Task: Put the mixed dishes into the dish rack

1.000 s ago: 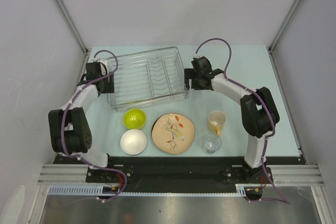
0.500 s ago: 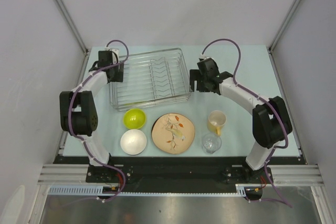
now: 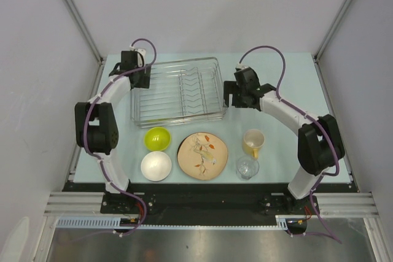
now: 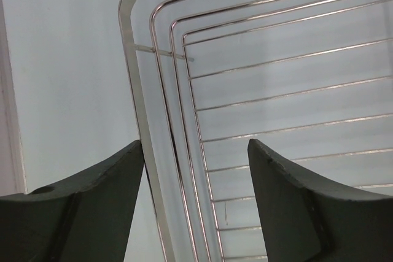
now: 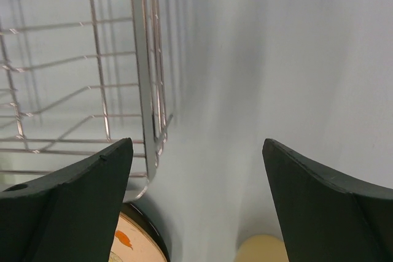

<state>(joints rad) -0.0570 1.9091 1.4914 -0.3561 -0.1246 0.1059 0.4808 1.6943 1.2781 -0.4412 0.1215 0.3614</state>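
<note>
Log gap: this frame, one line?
left gripper open over dish rack left rim | right gripper open at right rim | lime-green bowl, white bowl, plate, mug, glass on table

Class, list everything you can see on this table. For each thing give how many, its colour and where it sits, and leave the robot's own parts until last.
dish rack: one, silver wire, far middle of the table
lime-green bowl: one, lime green, just in front of the rack's near-left corner
white bowl: one, white, directly nearer than the lime-green bowl
leaf-patterned plate: one, tan, right of the two bowls
yellow mug: one, pale yellow, right of the plate
clear glass: one, clear, just nearer than the mug
table: one, pale blue, under everything
left arm: one, black and white, at the rack's far-left corner, jaws open
right arm: one, black and white, at the rack's right side, jaws open
</note>
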